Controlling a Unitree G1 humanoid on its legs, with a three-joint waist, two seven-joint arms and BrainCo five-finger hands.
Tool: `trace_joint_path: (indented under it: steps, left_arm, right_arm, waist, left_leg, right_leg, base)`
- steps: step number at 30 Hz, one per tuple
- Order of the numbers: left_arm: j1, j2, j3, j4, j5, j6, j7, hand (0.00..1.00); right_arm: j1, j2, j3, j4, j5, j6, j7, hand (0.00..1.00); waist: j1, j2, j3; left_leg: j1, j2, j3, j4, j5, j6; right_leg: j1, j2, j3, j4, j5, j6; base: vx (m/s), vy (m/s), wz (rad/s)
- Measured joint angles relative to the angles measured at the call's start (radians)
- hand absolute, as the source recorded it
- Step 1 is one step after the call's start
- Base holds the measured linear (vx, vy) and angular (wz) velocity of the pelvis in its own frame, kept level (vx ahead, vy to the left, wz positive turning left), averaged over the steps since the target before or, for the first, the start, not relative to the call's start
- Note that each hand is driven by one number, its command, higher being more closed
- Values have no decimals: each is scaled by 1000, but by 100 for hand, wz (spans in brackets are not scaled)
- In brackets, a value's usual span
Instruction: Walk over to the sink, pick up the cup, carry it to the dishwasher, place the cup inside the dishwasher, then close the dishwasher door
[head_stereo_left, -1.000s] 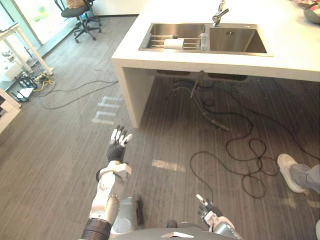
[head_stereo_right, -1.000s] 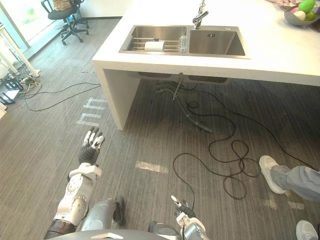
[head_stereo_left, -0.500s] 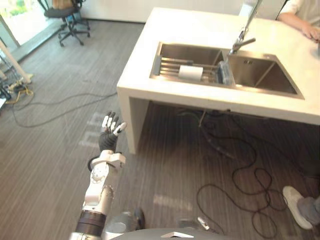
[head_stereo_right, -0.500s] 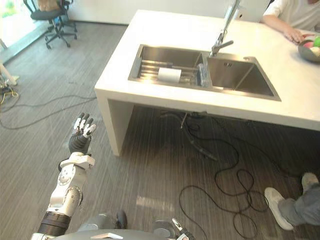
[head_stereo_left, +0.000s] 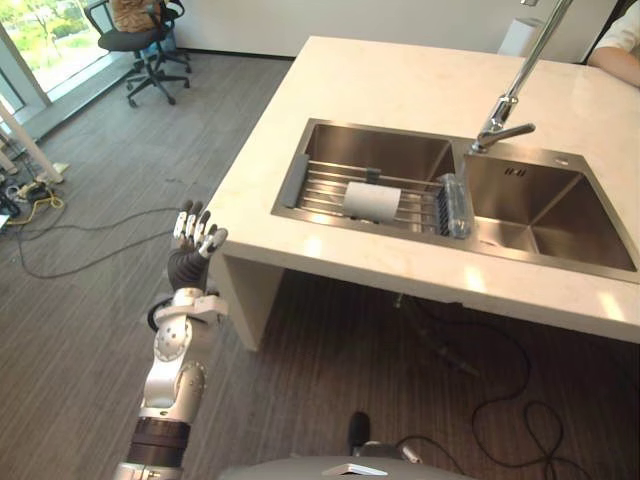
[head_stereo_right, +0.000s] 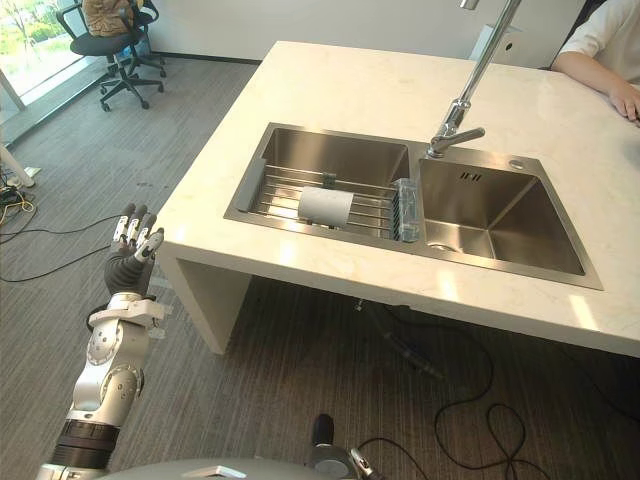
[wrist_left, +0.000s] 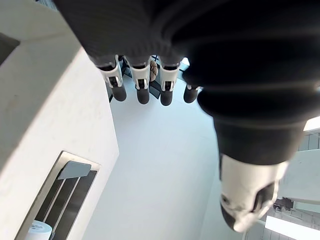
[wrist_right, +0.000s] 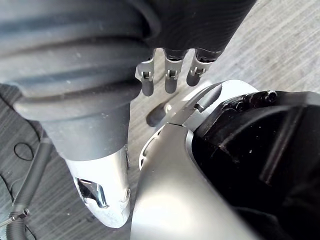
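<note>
Cup (head_stereo_left: 372, 200) lies in sink (head_stereo_left: 385, 157), well apart from left hand (head_stereo_left: 188, 257)

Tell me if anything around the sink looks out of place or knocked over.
Only the white cup: it lies on its side on the wire rack in the left basin of the sink, not upright. Nothing looks spilled or broken.

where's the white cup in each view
left eye view: cup on its side in the sink, left half, mid-picture.
right eye view: same spot, mid-picture.
left wrist view: on the wire rack, at the picture's edge.
right wrist view: faces the floor.
shared landmark: the wire rack under the cup.
</note>
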Motion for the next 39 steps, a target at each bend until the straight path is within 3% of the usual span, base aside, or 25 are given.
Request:
trace_joint_path:
  steps: [6,12,13,14,15,16,17,18,19,20,21,22,24,26,27,30,33,34,35,38,39]
  left_arm:
    - [0,-1,-18,0,0,2,0,0]
    - [-14,-29,-99,0,-3,53,-6,0]
    - [-17,-43,-104,0,-3,55,-7,0]
    - [-18,-76,-126,1,-2,57,-8,0]
    - [-18,-82,-126,3,-2,58,-9,0]
    - [-27,-83,-124,5,-2,58,-10,0]
    - [-31,-82,-123,5,-2,58,-10,0]
    - [-32,-92,-114,-17,1,59,-8,0]
    - [-31,-99,-111,-33,1,59,-6,0]
    - [-31,-102,-107,-55,1,58,-6,0]
    - [-21,-111,-81,-71,1,57,-14,0]
    - [-20,-109,-66,-76,1,57,-21,0]
    - [-19,-109,-42,-99,6,57,-45,0]
    - [-6,-107,-29,-156,51,57,-47,0]
    - [0,-101,-27,-197,96,55,-26,0]
    - [7,-75,23,-290,115,35,0,0]
    - [5,-53,62,-384,111,-6,-8,0]
    - [4,-49,61,-392,108,-8,-9,0]
    - [-4,-38,61,-397,105,-8,-10,0]
    - [-9,-29,52,-375,104,3,3,0]
    - [-9,-29,43,-368,103,5,6,0]
  right_arm:
    - [1,-3,0,0,2,-6,1,0]
    - [6,7,3,-9,90,-83,19,0]
    - [8,8,3,-12,101,-88,21,0]
    - [37,6,2,-54,145,-91,24,0]
    - [45,8,2,-66,166,-93,25,0]
    - [45,12,2,-75,180,-95,26,0]
    - [37,21,2,-79,208,-97,38,0]
    - [27,22,2,-84,213,-108,66,0]
    - [23,19,2,-88,208,-113,65,0]
    - [24,12,0,-94,193,-121,65,0]
    - [27,7,-3,-112,193,-127,68,0]
    - [18,0,-10,-123,194,-132,68,0]
    - [-11,2,-14,-131,193,-132,67,0]
    - [-23,8,6,-165,193,-131,63,0]
    - [-38,10,8,-166,179,-131,55,0]
    - [-58,5,30,-166,112,-127,28,0]
    - [-43,9,32,-165,101,-117,0,0]
    - [-37,11,31,-165,121,-112,-3,0]
    - [-26,23,29,-158,143,-105,-3,0]
    - [-6,77,23,-151,156,-109,1,0]
    - [-4,81,22,-149,154,-112,3,0]
  waist:
    - [-2,8,5]
    - [-25,16,-1]
    - [-27,21,-4]
    - [-39,56,-21]
    - [-36,67,-29]
    - [-37,50,-30]
    - [-42,35,-24]
    - [-36,34,-24]
    - [-31,41,-18]
    - [-25,53,-14]
    - [-17,76,-7]
    - [-16,93,-7]
    - [-9,89,-7]
    - [13,75,-5]
    - [31,68,-6]
    - [40,64,-8]
    - [45,74,-19]
    - [43,70,-28]
    - [39,59,-40]
    - [40,-18,-51]
    - [41,-24,-54]
  left_leg:
    - [16,0,4,-2,0,0]
    - [35,8,50,-18,-2,2]
    - [33,13,50,-18,-9,2]
    - [33,47,60,-18,-15,-26]
    - [32,57,71,11,-11,-37]
    - [7,59,86,97,-10,-43]
    - [-77,72,117,284,0,-75]
    - [-182,114,109,553,92,-64]
    - [-213,128,101,639,149,-47]
    - [-260,150,80,751,255,-30]
    - [-333,164,44,893,349,-38]
    - [-367,159,56,925,293,-32]
    - [-410,143,119,871,179,4]
    - [-417,126,164,735,129,10]
    - [-414,107,160,658,127,6]
    - [-379,78,159,519,131,6]
    - [-294,41,161,274,221,61]
    - [-276,33,157,242,203,65]
    - [-243,12,156,176,187,64]
    - [-194,-35,158,76,181,65]
    - [-189,-39,158,70,179,68]
  right_leg:
    - [13,0,0,0,0,0]
    - [18,-6,-8,5,-7,8]
    - [8,-5,-9,20,-15,14]
    - [-34,12,-34,112,-78,10]
    - [-45,18,-55,159,-115,7]
    - [-52,11,-61,196,-151,-11]
    - [-54,-1,-51,233,-176,-10]
    - [-22,2,-45,239,-202,-28]
    - [-8,12,-35,238,-217,-42]
    - [26,31,-30,233,-234,-68]
    - [76,47,-4,199,-246,-86]
    - [95,52,4,182,-248,-93]
    - [128,54,21,144,-247,-101]
    - [145,56,57,135,-259,-105]
    - [149,55,79,147,-267,-91]
    - [161,52,108,184,-289,-55]
    - [165,61,104,201,-325,-11]
    - [163,57,103,205,-334,-7]
    - [161,44,100,213,-352,7]
    - [160,7,81,228,-382,16]
    - [161,4,78,228,-383,17]
  base:
    - [0,0,0]
    - [-14,1,-3]
    - [-7,-57,-4]
    - [39,-77,-8]
    - [100,-72,-13]
    - [110,-72,-17]
    - [142,-139,-20]
    - [97,-185,-27]
    - [79,-183,-32]
    - [125,-194,-47]
    - [165,-173,-53]
    - [201,-160,-44]
    - [241,-160,-39]
    - [270,-136,-55]
    - [277,-82,-62]
    - [271,-23,-55]
    - [288,97,-26]
    - [283,197,9]
    - [164,142,19]
    - [162,146,15]
    - [69,87,8]
